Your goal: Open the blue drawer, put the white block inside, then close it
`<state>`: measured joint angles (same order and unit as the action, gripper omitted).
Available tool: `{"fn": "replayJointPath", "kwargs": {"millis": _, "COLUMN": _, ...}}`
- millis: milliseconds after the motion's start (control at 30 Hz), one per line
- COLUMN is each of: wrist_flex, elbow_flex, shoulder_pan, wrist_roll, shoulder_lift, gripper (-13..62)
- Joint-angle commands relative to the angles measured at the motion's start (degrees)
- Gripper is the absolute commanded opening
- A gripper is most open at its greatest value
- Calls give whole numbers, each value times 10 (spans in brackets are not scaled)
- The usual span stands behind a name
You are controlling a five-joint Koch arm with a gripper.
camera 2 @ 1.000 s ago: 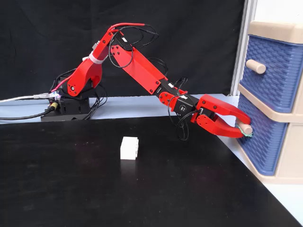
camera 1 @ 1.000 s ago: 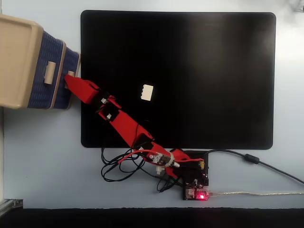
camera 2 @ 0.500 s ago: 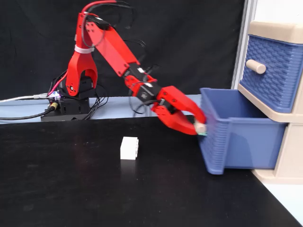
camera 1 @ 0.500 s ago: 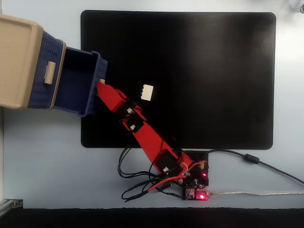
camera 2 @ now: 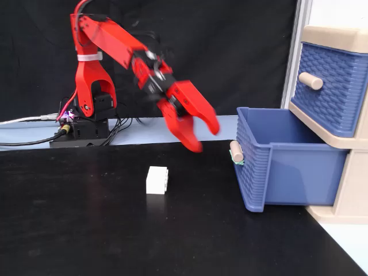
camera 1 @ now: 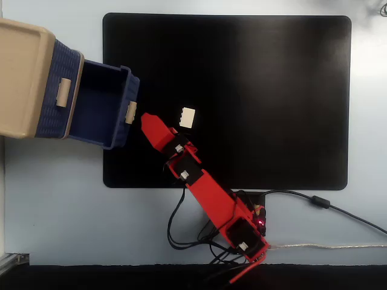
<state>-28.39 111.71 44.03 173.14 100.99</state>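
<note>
The blue drawer [camera 1: 103, 112] [camera 2: 287, 164] stands pulled out of the beige cabinet, its inside bare in both fixed views, with its small beige handle [camera 1: 131, 112] [camera 2: 236, 152] on the front. The white block [camera 1: 188, 116] [camera 2: 156, 180] lies on the black mat, apart from the drawer. My red gripper [camera 1: 148, 122] [camera 2: 204, 138] hovers above the mat between the block and the drawer front, close to the handle. Its two fingers are spread open and hold nothing. Only one pointed tip shows from above.
The beige cabinet [camera 1: 21, 72] [camera 2: 339, 37] also holds an upper blue drawer [camera 1: 57, 90] [camera 2: 333, 86], which is shut. The black mat [camera 1: 272, 90] [camera 2: 86, 230] covers most of the table. The arm's base [camera 2: 86, 123] and cables [camera 1: 326, 205] sit behind the mat.
</note>
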Motion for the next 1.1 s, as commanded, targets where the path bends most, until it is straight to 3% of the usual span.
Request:
{"fn": "replayJointPath", "kwargs": {"millis": 0, "wrist_flex": -200, "elbow_flex": -83, "shoulder_pan": 15, "wrist_roll": -77, "shoulder_lift": 40, "gripper": 340}}
{"fn": "replayJointPath", "kwargs": {"millis": 167, "wrist_flex": -432, "elbow_flex": -206, "shoulder_pan": 78, "wrist_roll": -282, "shoulder_lift": -13, "gripper": 340}}
{"fn": "replayJointPath", "kwargs": {"millis": 333, "wrist_flex": -439, "elbow_flex": -234, "shoulder_pan": 105, "wrist_roll": -432, "shoulder_lift": -112, "gripper": 340}}
{"fn": "replayJointPath", "kwargs": {"millis": 1067, "wrist_flex": -399, "elbow_flex": -288, "shoulder_pan": 152, "wrist_roll": -497, "shoulder_lift": -258, "gripper": 314}}
